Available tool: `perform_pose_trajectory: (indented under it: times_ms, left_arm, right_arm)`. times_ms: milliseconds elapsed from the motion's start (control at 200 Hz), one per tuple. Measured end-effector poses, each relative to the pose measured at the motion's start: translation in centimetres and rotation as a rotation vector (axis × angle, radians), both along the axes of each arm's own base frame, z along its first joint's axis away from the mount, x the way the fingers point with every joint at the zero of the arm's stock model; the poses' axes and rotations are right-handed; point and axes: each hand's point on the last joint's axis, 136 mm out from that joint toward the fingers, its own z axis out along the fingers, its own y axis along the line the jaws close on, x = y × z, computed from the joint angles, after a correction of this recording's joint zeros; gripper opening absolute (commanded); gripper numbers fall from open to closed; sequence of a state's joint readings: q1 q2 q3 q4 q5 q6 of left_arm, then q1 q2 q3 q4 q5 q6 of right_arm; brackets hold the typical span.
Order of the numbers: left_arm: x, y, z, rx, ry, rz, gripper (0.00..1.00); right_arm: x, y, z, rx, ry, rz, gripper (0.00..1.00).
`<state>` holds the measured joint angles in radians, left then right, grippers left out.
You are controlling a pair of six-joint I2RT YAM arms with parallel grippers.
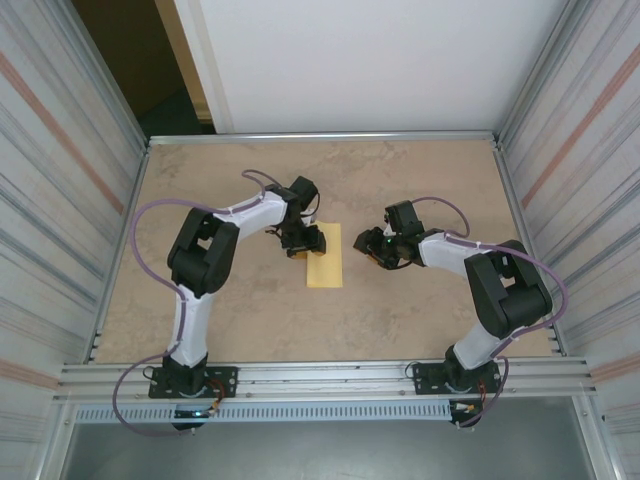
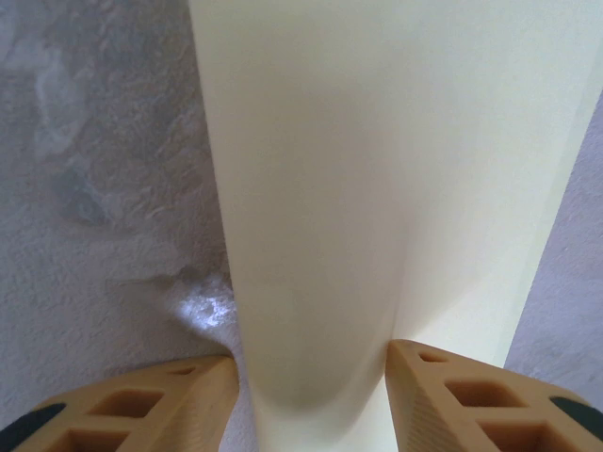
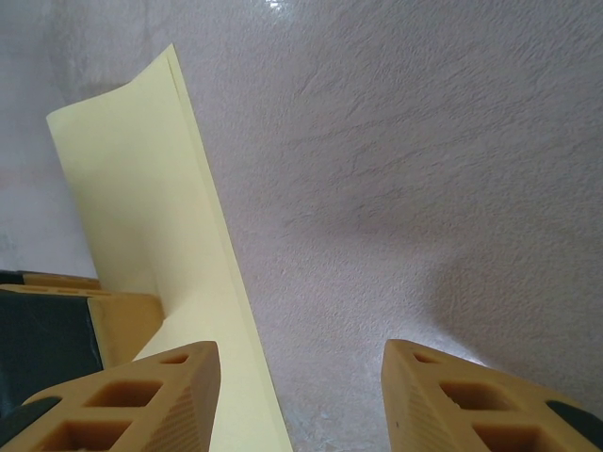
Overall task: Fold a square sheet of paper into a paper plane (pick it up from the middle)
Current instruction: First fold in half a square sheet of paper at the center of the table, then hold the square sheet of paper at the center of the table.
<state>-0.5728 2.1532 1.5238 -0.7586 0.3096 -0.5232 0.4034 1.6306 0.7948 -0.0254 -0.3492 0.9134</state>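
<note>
Square sheet of paper [image 2: 377,188]: pale yellow, plain, lying on the table [image 1: 420,320] near its middle.

Grip, left: the left gripper [image 2: 309,363] has its fingers [image 2: 452,395] apart with the sheet running between them and meeting both inner faces. Whether they squeeze it or merely flank it cannot be told. The paper bows slightly upward in the gap.

Grip, right: the right gripper [image 3: 301,348] stands released, with bare table between its fingers. The sheet's doubled edge passes just beside its left finger.

Position: from above, the sheet reads as a narrow upright rectangle. The left gripper sits over its upper left corner and the right gripper is apart to its right.

Progress, judged: early. A half-fold looks to be in place, since two layers show at the edge. No pointed nose, no wings and no dart shape are present, so most folds remain.

Obscured: the corner under the left gripper, the sheet's far end in the left wrist view, and the sharpness of the crease.
</note>
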Motion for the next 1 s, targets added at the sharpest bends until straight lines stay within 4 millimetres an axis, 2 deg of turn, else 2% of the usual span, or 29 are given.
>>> perform_pose_trajectory:
  times_ms: [1002]
  left_arm:
    - [-0.07,-0.16,-0.17,0.011,0.036,-0.007,0.55]
  right_arm:
    - [-0.12,0.29,-0.08,0.009,0.004,0.01,0.48]
